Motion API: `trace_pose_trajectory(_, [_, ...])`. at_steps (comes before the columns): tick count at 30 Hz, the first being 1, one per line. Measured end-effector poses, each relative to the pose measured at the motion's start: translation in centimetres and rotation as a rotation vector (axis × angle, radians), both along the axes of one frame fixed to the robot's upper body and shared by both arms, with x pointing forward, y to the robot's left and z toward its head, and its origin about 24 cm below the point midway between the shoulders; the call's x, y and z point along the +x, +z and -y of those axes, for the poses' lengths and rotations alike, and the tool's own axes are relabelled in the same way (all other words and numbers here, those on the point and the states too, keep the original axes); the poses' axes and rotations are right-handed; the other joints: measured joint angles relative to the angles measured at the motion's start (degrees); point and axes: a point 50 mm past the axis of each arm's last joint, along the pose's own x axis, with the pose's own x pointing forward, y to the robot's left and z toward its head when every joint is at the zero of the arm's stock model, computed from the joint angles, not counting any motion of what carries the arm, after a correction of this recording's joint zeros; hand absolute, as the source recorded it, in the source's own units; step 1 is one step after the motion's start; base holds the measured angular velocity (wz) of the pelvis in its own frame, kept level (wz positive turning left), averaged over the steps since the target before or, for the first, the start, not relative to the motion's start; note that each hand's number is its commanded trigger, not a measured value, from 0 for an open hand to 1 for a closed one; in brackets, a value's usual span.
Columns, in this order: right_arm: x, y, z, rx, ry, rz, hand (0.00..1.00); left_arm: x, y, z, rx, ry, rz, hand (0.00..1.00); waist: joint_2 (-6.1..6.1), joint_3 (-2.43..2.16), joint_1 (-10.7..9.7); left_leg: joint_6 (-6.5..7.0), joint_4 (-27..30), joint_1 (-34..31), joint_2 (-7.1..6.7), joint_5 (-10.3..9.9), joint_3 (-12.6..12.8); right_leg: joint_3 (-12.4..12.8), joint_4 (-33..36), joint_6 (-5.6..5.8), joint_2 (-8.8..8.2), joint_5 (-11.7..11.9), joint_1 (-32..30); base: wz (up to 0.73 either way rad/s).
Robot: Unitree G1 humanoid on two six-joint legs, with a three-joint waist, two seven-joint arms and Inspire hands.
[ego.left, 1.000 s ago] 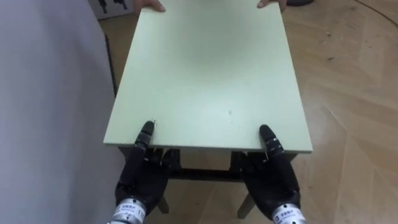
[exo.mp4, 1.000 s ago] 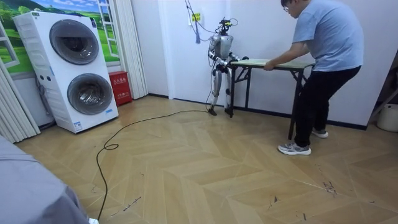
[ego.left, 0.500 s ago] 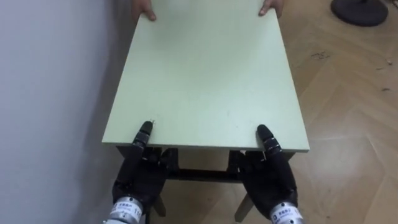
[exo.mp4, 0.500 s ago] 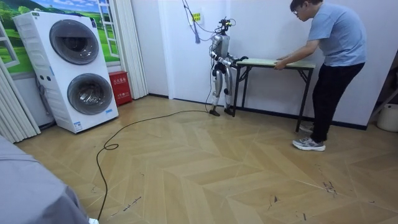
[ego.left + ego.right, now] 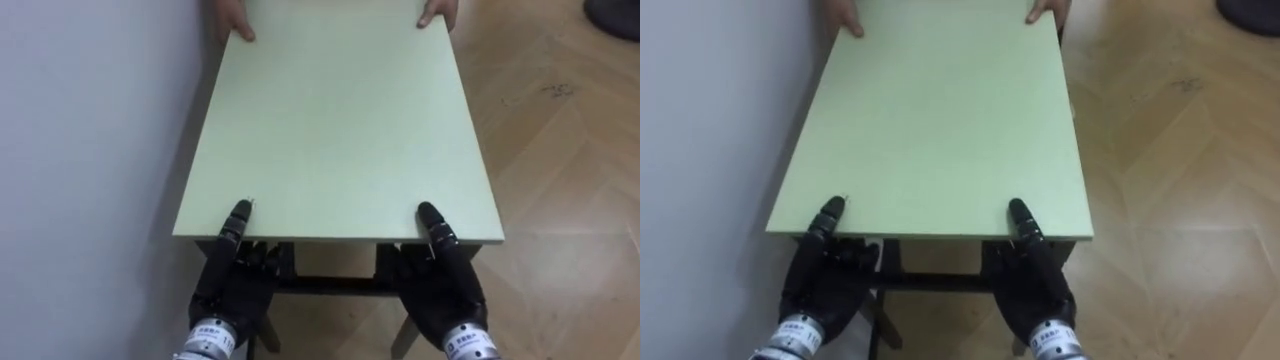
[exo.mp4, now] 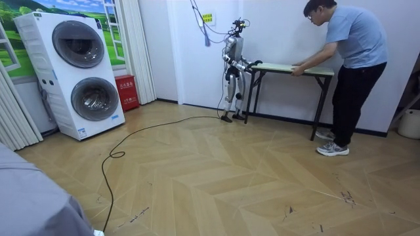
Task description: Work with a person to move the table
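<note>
A table [image 5: 340, 120] with a pale green top and black legs stretches away from me, its long left side close to a white wall [image 5: 90, 150]. My left hand [image 5: 228, 280] and right hand [image 5: 442, 282] grip its near edge, thumbs on top and fingers underneath. At the far edge a person's hands [image 5: 232, 20] hold both corners. In the room view I stand at the end of the table [image 6: 289, 67] on the room view's left. The person [image 6: 351, 59] leans over the other end.
The wall runs close along my left. Wooden floor [image 5: 560, 150] lies open to my right, with a dark round base [image 5: 615, 15] at the far right. Stacked washing machines [image 6: 79, 72] and a red box [image 6: 126, 92] stand off at the room view's left.
The table has shifted toward the room view's right and nearer the wall. The person stepped that way. Both my hands kept their grip.
</note>
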Motion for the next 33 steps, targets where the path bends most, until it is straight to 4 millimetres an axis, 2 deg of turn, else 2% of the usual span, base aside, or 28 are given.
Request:
trace_pose_trajectory(4, [0.0, 0.0, 0.0, 0.001, 0.005, -0.010, 1.00, -0.2, -0.1, -0.1, 0.003, 0.000, -0.006, 1.00, -0.24, 0.10, 0.0, 0.35, -0.9, 0.8, 0.01, 0.2, 0.7, 0.7, 0.1, 0.44, -0.17, 0.0, 0.1, -0.06])
trace_pose_trajectory(14, [-0.1, -0.3, 0.0, -0.002, 0.007, -0.028, 1.00, -0.3, -0.4, -0.1, 0.016, -0.003, -0.017, 1.00, -0.44, 0.23, 0.1, 0.71, -0.9, 0.8, 0.09, 0.2, 1.8, 1.2, 0.1, 0.58, -0.38, -0.1, 0.0, -0.01])
trace_pose_trajectory(17, [-0.2, -0.6, 0.1, -0.007, 0.005, -0.039, 1.00, -0.4, -0.7, 0.0, 0.033, -0.007, -0.024, 1.00, -0.45, 0.23, 0.8, 0.82, -1.1, 0.9, 0.20, 0.2, 2.5, 2.4, 0.0, 0.58, -0.39, -0.1, -0.1, -0.13])
trace_pose_trajectory(21, [-0.7, -1.6, 0.4, -0.020, 0.002, -0.064, 1.00, -0.8, -1.8, 0.2, 0.059, -0.014, -0.045, 1.00, -0.46, 0.24, 1.5, 1.19, -1.9, 1.6, 0.13, 0.4, 2.9, 2.6, 0.0, 0.62, -0.63, 0.0, 0.0, -0.06])
trace_pose_trajectory(31, [-1.9, -4.0, 0.6, -0.045, 0.008, -0.123, 1.00, -2.0, -4.2, -0.3, 0.119, -0.052, -0.096, 1.00, -0.62, 0.22, 1.4, 1.50, -2.4, 3.0, -0.11, 0.4, 2.8, 2.4, -0.1, 0.88, -0.68, 0.1, 1.3, 0.00])
trace_pose_trajectory(33, [-2.0, -4.5, 0.5, -0.044, 0.013, -0.125, 1.00, -2.2, -4.6, -0.4, 0.122, -0.057, -0.103, 0.95, -0.73, 0.20, 1.4, 1.52, -2.6, 4.0, -0.16, 0.4, 2.8, 2.4, -0.1, 0.88, -0.77, 0.1, 2.0, 0.00])
